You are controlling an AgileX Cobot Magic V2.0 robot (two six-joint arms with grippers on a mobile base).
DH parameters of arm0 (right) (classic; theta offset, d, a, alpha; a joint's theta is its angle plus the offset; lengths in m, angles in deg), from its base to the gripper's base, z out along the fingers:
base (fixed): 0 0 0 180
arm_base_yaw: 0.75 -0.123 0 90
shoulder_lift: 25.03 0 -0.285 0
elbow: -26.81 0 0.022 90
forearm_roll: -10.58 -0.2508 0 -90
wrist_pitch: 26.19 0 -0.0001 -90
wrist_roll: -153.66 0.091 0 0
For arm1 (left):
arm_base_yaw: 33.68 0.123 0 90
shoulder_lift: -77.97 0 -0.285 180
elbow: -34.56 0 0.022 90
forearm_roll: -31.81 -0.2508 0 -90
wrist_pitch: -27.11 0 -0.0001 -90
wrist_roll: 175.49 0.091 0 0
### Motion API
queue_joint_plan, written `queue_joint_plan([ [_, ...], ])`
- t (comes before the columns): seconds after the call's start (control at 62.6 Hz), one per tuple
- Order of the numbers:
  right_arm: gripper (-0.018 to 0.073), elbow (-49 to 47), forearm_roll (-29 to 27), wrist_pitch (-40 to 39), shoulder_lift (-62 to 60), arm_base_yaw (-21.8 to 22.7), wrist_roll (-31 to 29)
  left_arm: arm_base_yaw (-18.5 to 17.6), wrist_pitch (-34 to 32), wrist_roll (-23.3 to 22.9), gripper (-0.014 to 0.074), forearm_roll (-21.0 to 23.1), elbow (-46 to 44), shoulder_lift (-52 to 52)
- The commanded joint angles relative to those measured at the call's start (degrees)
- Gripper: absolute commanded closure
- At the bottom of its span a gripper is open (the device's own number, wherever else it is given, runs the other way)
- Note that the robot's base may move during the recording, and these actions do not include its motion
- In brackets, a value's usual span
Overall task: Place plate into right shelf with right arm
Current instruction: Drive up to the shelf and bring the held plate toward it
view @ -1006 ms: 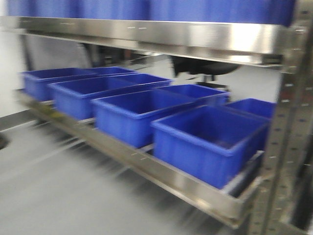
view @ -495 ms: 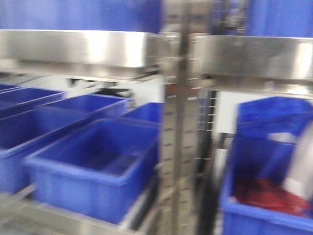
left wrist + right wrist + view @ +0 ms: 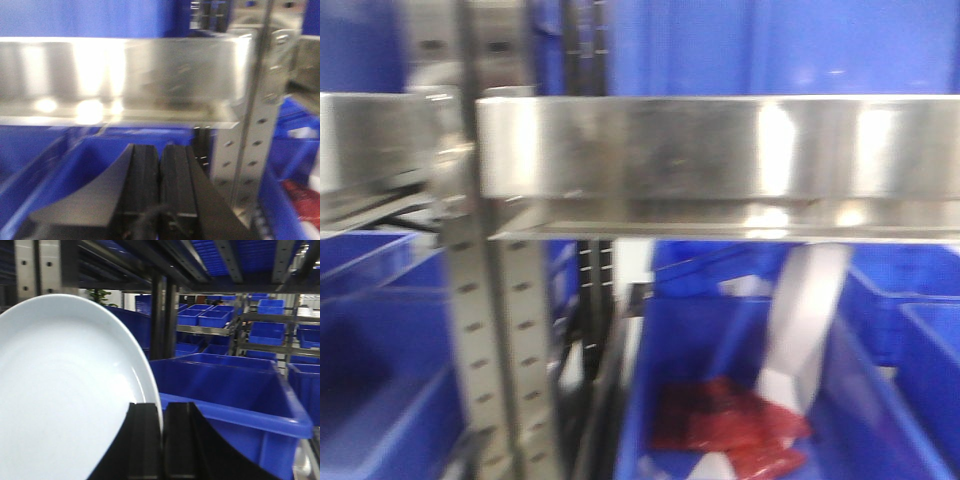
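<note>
Plate: round white plate (image 3: pixel 65 390), blue-tinted rim, upright on edge, rim pinched in black right gripper (image 3: pixel 161 437).
Bearing: face spreads left of fingers; blue plastic bin (image 3: pixel 225 400) ahead-right, above shiny steel right shelf (image 3: pixel 720 150) lip.
Left gripper (image 3: pixel 159 172): fingers together, empty.

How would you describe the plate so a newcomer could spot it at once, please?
Find the shiny stainless-steel rack of blue plastic bins. There, the right black claw grips a round white plate by its rim. It alone is white and round.
</note>
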Motion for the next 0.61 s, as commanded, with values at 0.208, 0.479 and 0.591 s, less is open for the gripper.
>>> queue_joint_plan([
  [0.208,0.0505,-1.7,0.5,-5.2,0.3,0.1,-0.4,-0.4,-4.9,-0.1,0.0643,0.2,0.5,0.6],
  [0.479,0.0505,-1.7,0.5,-5.2,0.3,0.1,-0.4,-0.4,-4.9,-0.1,0.0643,0.2,0.4,0.6],
  [0.591,0.0505,-1.7,0.5,-5.2,0.3,0.1,-0.4,-0.4,-4.9,-0.1,0.0643,0.2,0.4,0.6],
])
